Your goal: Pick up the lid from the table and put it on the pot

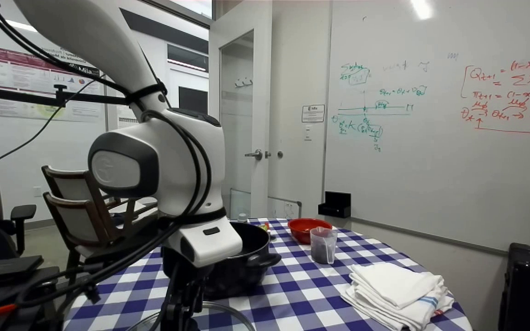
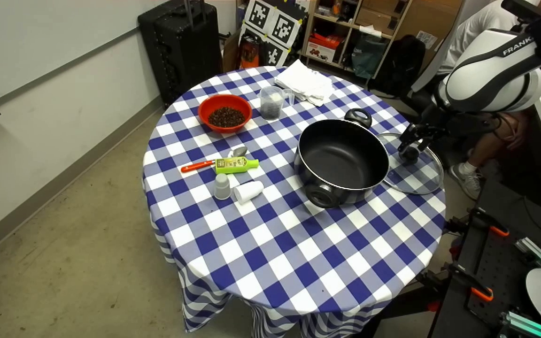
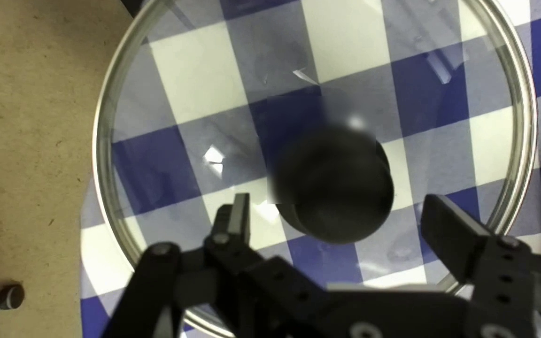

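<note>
The see-through lid [image 2: 424, 176] with a metallic rim lies knob up on the checked table, beside the pot. Its rim also shows in an exterior view [image 1: 235, 313], partly behind the gripper. The lid [image 3: 195, 141] fills most of the wrist view, with its black knob [image 3: 341, 192] near the middle. My gripper [image 3: 336, 206] is open and empty, its fingers apart on either side of the knob and not closed on it. The gripper [image 2: 412, 142] is just above the knob in an exterior view. The black pot [image 2: 341, 157] stands upright, uncovered and empty; it also shows behind the arm [image 1: 239, 276].
A red bowl [image 2: 210, 123] of dark beans, a clear measuring cup [image 2: 270, 105] and folded white cloths [image 2: 304, 80] stand beyond the pot. A green bottle [image 2: 235, 165], a grey cup [image 2: 222, 187] and a tipped white cup [image 2: 249, 191] are on the pot's far side from the lid.
</note>
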### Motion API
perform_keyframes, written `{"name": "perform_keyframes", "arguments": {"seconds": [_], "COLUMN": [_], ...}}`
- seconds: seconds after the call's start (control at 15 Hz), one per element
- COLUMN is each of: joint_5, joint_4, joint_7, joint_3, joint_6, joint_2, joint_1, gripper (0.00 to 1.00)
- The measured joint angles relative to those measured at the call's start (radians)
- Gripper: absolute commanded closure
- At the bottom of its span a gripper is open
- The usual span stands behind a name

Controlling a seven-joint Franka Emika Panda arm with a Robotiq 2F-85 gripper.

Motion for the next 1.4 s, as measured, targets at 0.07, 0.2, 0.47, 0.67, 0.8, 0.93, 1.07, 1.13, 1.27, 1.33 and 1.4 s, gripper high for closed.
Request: {"name": "perform_keyframes", "arguments": {"seconds": [0.07, 0.2, 0.47, 0.67, 0.8, 0.93, 1.07, 1.13, 1.27, 1.33, 1.4], "joint_5": [0.0, 0.0, 0.0, 0.0, 0.0, 0.0, -0.002, -0.005, -0.01, -0.012, -0.012], "joint_4": [0.004, 0.012, 0.02, 0.02, 0.02, 0.02, 0.02, 0.02, 0.02, 0.02, 0.02], "joint_7": [-0.001, -0.003, -0.015, -0.016, -0.016, -0.016, -0.016, -0.016, -0.016, -0.016, -0.016], "joint_3": [0.004, 0.012, 0.015, 0.016, 0.017, 0.017, 0.017, 0.016, 0.016, 0.016, 0.016], "joint_6": [0.0, 0.0, -0.003, -0.003, -0.003, -0.003, -0.003, -0.003, -0.004, -0.004, -0.005], "joint_2": [0.003, 0.009, 0.012, 0.012, 0.012, 0.012, 0.011, 0.011, 0.011, 0.011, 0.011], "joint_1": [0.0, 0.0, -0.003, -0.005, -0.006, -0.006, -0.006, -0.006, -0.006, -0.006, -0.006], "gripper": [0.47, 0.62, 0.77, 0.77, 0.77, 0.77, 0.77, 0.77, 0.77, 0.77, 0.77]}}
